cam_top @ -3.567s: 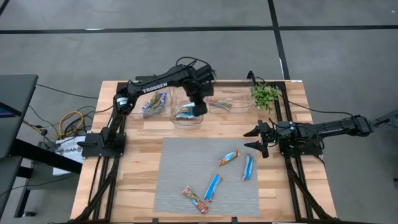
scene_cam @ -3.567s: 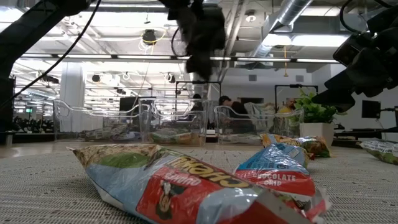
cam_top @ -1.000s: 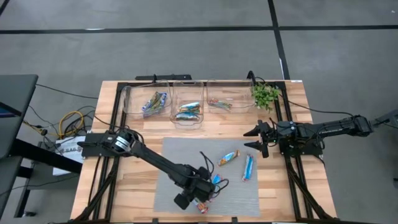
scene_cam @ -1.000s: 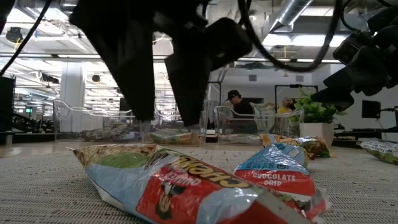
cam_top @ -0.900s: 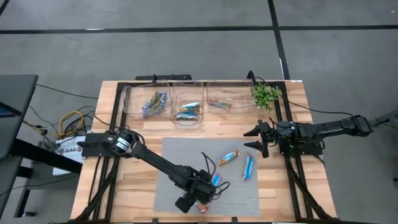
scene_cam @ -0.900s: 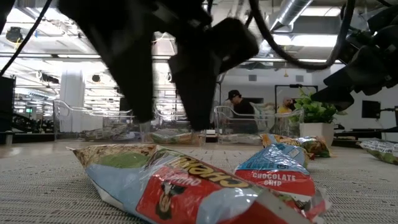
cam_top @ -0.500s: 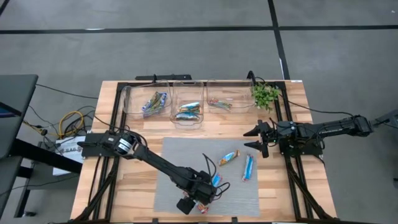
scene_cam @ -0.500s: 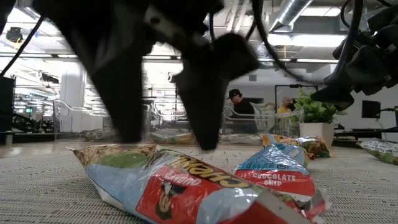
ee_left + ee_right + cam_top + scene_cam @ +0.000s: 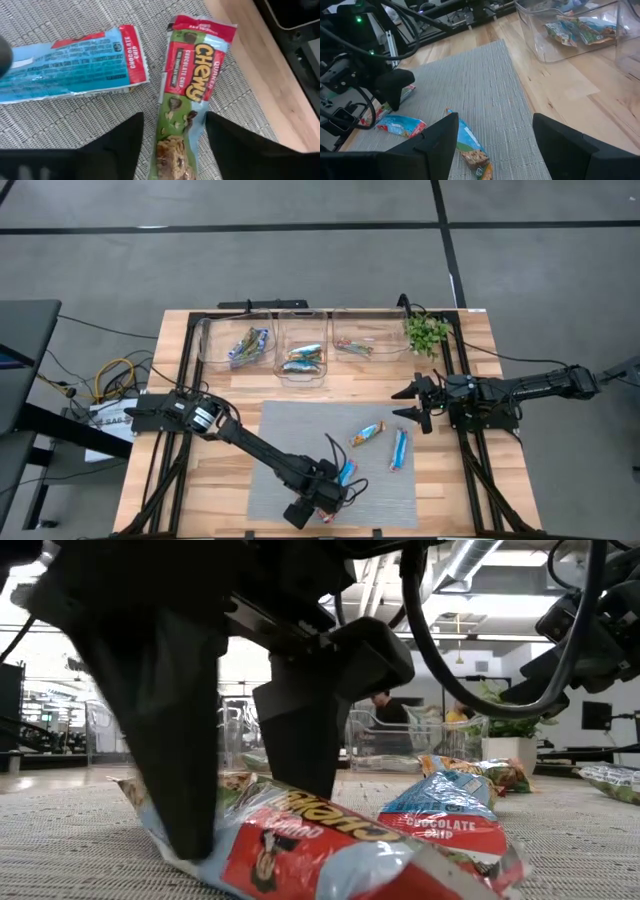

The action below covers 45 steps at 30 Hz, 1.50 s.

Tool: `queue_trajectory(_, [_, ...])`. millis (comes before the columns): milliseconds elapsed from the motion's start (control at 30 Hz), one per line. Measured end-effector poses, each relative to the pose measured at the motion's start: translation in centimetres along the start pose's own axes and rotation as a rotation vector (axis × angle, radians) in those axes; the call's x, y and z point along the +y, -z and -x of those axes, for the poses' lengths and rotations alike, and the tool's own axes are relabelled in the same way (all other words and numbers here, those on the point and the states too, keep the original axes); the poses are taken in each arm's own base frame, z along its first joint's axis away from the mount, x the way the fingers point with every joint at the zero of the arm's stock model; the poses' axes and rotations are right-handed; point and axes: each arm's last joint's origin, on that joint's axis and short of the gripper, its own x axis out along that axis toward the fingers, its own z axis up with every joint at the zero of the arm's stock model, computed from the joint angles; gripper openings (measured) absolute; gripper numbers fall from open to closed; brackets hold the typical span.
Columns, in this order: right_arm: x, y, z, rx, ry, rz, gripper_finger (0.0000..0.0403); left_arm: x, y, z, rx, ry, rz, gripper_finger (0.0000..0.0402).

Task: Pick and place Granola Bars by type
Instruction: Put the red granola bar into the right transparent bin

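Here, in the high view, the left pincer [image 9: 322, 502] is down at the lower middle of the frame over the grey mat [image 9: 290, 430], on the red-and-green bar [image 9: 322, 510] lying just beside a blue bar [image 9: 346, 473]. Two more bars [image 9: 366, 434] lie toward the centre right, and three clear bins [image 9: 302, 360] sit along the top of the worktop [image 9: 225, 395]. The right pincer [image 9: 418, 402] waits at the right edge, its fingers apart.

In the low view, two dark fingers [image 9: 175, 750] stand wide on either side of the nearest bar, tips at the mat, not yet clamped.

In the left wrist view, the bar [image 9: 187, 100] runs up the middle between the fingers: a glossy, crinkled wrapper, red at the far end, green with cookie pictures nearer.

My worry is that the slippery foil slides out sideways as the fingers close, or that they pinch only the flat crimped edge; the blue bar [image 9: 65, 62] close by could also get nudged

In the right wrist view, another bar [image 9: 470, 145] lies between its open fingers
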Motion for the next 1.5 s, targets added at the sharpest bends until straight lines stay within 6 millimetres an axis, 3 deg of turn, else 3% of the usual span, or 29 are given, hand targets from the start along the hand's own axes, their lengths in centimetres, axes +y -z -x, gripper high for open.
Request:
queue_trajectory(333, [0.0, 0.0, 0.0, 0.0, 0.0, 0.0, 0.0249, 0.1, 0.0, 0.1, -0.002, 0.002, 0.035, 0.0051])
queue_trajectory(467, [0.0, 0.0, 0.0, 0.0, 0.0, 0.0, 0.0249, 0.7, -0.2, 1.0, -0.025, -0.004, 0.079, 0.0028])
queue_trajectory(633, [0.0, 0.0, 0.0, 0.0, -0.001, 0.0, 0.0249, 2.7, -1.5, 3.2, -0.118, -0.009, 0.186, 0.0029])
queue_trajectory(833, [0.0, 0.0, 0.0, 0.002, 0.0, 0.0, 0.0249, 6.5, -3.0, 7.1, -0.276, -0.016, 0.386, 0.0039])
queue_trajectory(967, [0.0, 0.0, 0.0, 0.002, 0.0, 0.0, 0.0249, 9.7, -2.9, 10.0, -0.342, -0.041, 0.488, 0.004])
queue_trajectory(1500, [0.0, 0.0, 0.0, 0.002, 0.0, 0.0, 0.0249, 23.5, 2.6, 22.2, -0.641, -0.213, 0.707, 0.0041])
